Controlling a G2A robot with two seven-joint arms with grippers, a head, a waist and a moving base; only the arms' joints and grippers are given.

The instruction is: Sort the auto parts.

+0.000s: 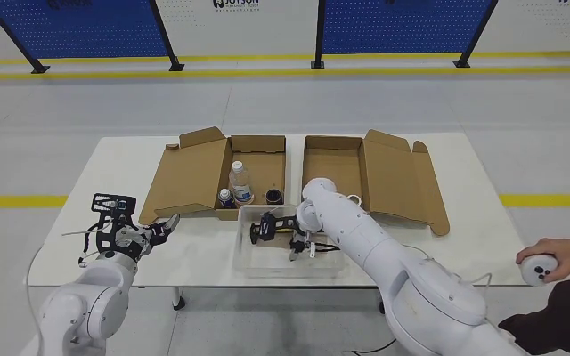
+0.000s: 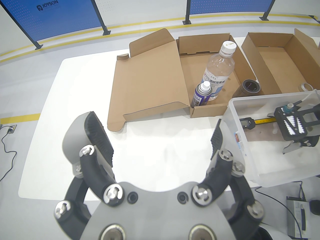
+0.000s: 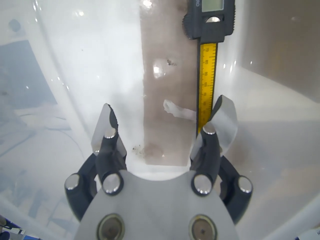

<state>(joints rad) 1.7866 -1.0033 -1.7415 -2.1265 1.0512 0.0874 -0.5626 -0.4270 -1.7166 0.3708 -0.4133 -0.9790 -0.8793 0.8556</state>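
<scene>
left tool [image 2: 156,126] spread wide above the worktop [image 2: 155,138], near front. right tool [image 3: 165,106] spread too, down inside clear bin [image 2: 250,156] — digital caliper [image 3: 207,76] on its floor, just beside one finger. behind — open cardboard box [image 2: 150,81] holding bottle [image 2: 220,68], spray can [image 2: 201,96].

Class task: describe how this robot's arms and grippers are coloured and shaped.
The right arm and left arm wear smooth white rounded shells. The left gripper and right gripper share a grey metal plate, shiny round bolts, black links and two fingers, ribbed black inside.
</scene>
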